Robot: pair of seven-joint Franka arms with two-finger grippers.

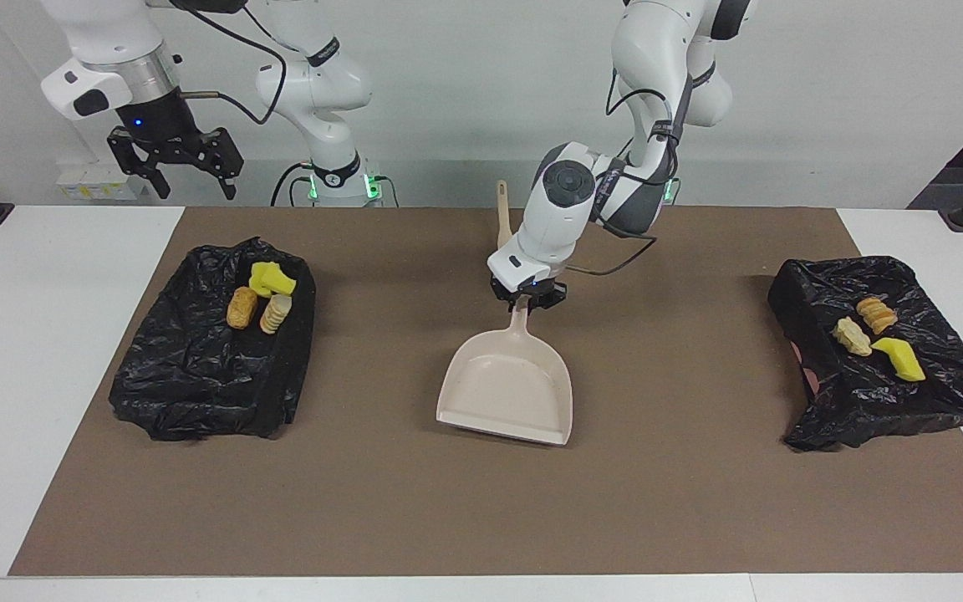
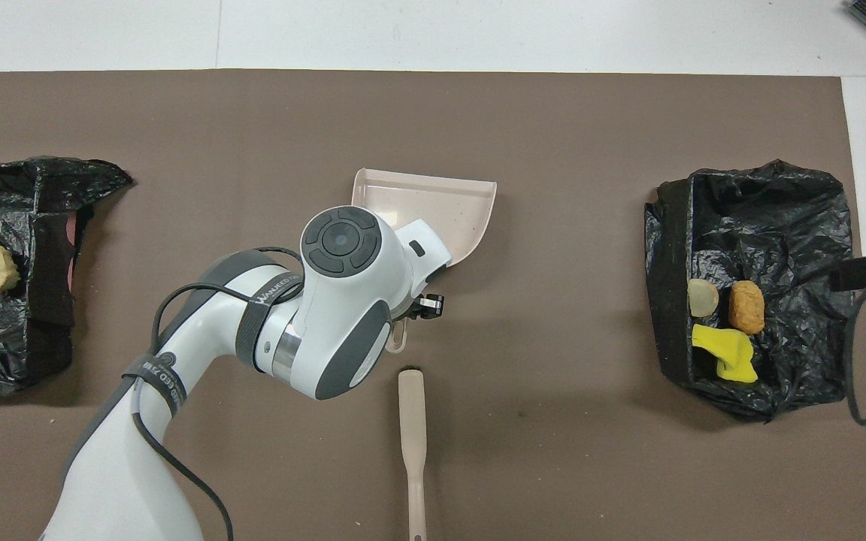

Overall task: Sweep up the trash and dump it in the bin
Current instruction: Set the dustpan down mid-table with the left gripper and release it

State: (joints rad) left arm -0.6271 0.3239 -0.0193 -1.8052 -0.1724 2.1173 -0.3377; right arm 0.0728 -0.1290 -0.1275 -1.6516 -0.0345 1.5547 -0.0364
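Left claw (image 1: 526,304) grips dustpan (image 1: 506,390) handle — mouth faces away from robots.

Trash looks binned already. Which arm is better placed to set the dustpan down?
Left. The left gripper is shut on the dustpan handle, low over mid-mat. The right gripper waits open, raised near its base.

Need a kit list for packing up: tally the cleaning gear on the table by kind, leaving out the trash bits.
dustpan: 1
brush: 1
bag-lined bins: 2
Total: 4
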